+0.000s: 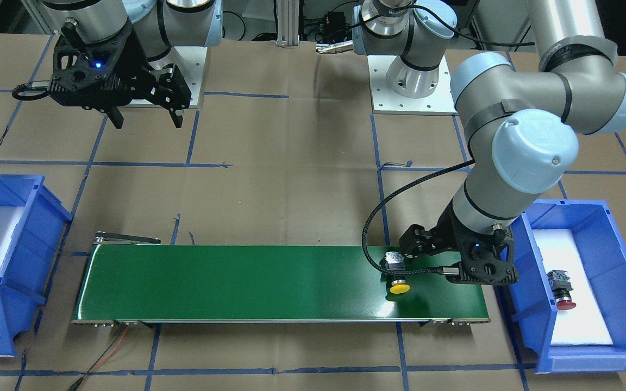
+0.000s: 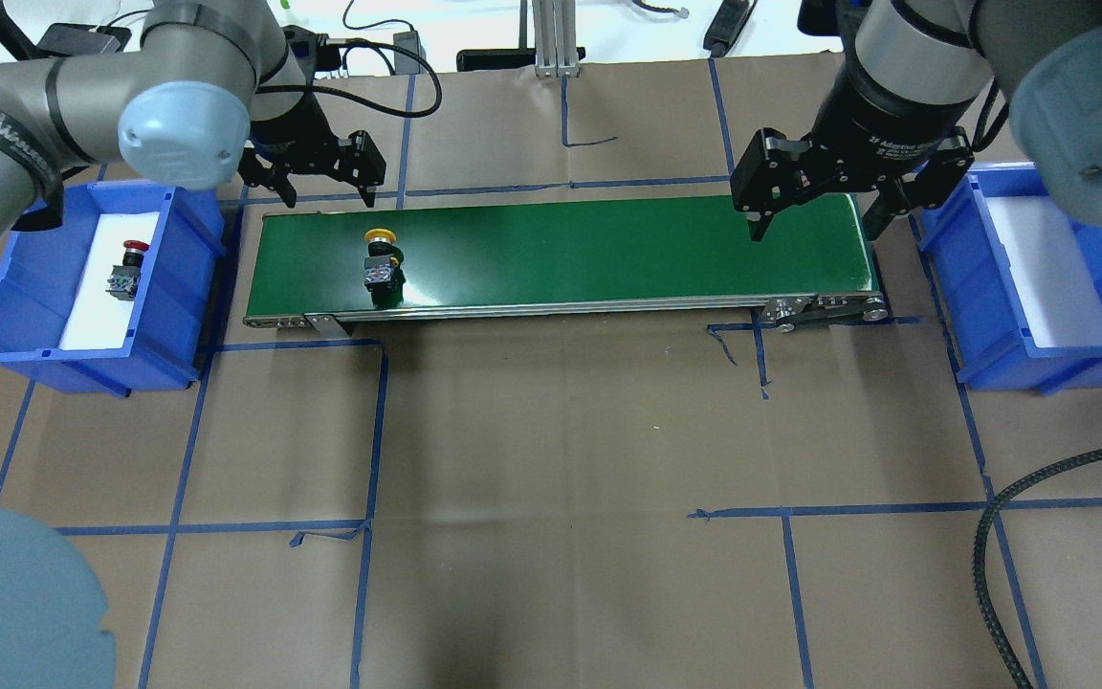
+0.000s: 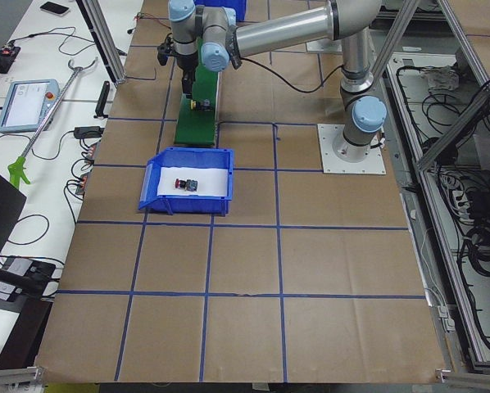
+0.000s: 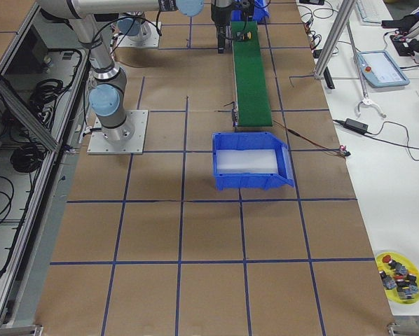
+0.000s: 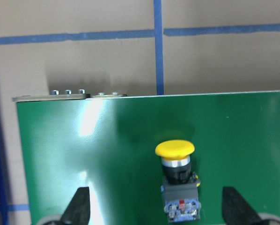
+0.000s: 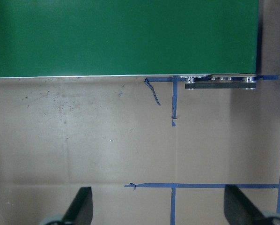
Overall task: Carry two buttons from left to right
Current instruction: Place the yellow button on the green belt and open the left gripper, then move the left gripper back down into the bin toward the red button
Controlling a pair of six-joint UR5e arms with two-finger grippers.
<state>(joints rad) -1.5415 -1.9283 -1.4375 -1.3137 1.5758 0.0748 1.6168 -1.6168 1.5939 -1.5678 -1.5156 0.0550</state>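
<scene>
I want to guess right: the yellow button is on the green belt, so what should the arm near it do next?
Probably move the left tool over to the blue bin for the red button. The yellow button lies free on the green belt, the tool is open, and the red one is not yet moved.

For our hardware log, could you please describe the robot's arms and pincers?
Left arm and right arm: silver-grey tubes with pale blue joint caps. Black two-finger pincers: braided black cable to the left pincer, blue light on the right pincer.
</scene>
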